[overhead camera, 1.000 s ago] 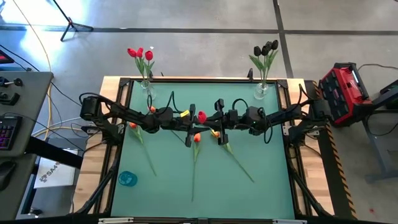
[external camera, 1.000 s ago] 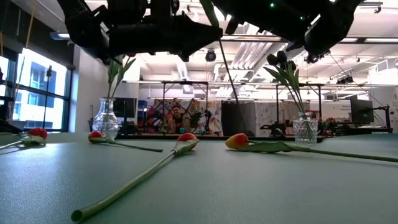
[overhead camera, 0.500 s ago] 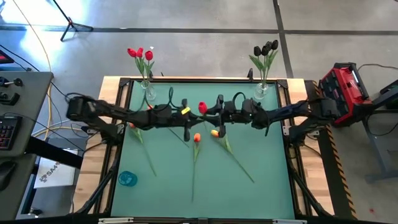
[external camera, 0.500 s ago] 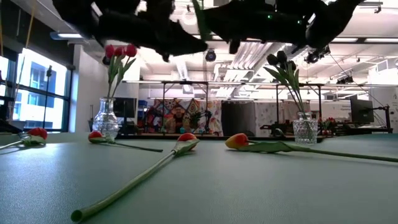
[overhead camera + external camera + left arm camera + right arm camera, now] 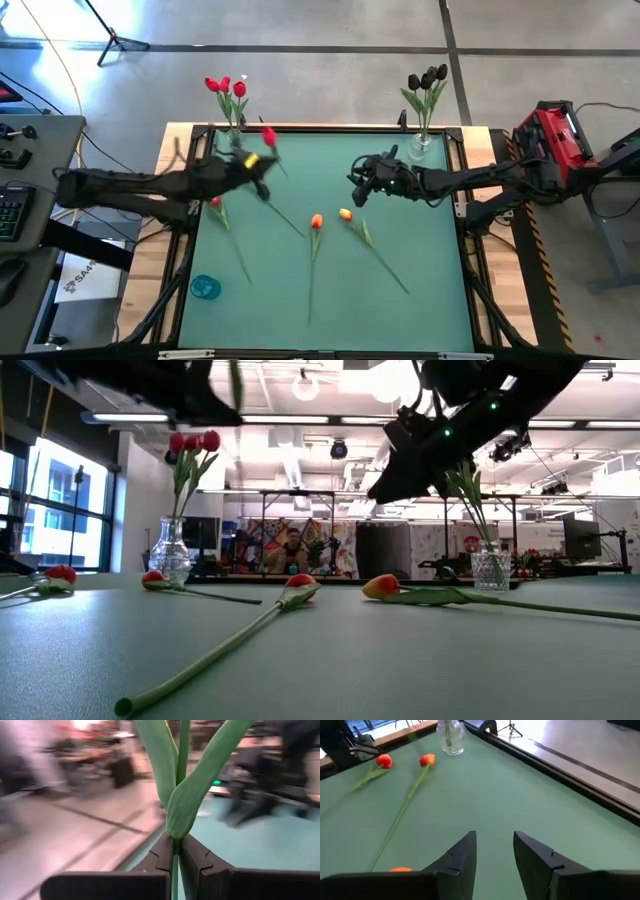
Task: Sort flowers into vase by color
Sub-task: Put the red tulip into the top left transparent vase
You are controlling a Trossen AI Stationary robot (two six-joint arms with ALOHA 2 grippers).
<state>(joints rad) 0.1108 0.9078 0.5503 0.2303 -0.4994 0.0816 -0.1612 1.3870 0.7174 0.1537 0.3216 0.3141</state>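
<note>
Task status: partly complete. The left vase (image 5: 237, 138), standing at the far left corner of the green mat (image 5: 420, 310), is already holding three red tulips (image 5: 225, 87); the right vase (image 5: 419, 145) at the far right corner is holding the dark tulips (image 5: 428, 78).

The left gripper (image 5: 252, 166) is carrying a further red tulip (image 5: 268, 137), its fingers clamped on the stem just below the leaves, and is hanging just beside the left vase, on the mat side of it. The head is pointing up; it is not yet inserted.

The right gripper (image 5: 358, 177) is hovering over the mat, between the right vase and the mat's centre, with its fingers parted and nothing between them.

Still lying on the mat: an orange-red tulip (image 5: 316, 222) and a yellow-orange tulip (image 5: 345, 214) near the centre, plus two more tulips on the left side of the mat, one of them partly hidden under the left arm.

Change from the earlier frames: both grippers are no longer meeting at mid-mat over the red tulip. The right gripper has released and is retreating; the left one has swung the flower toward the left vase.
</note>
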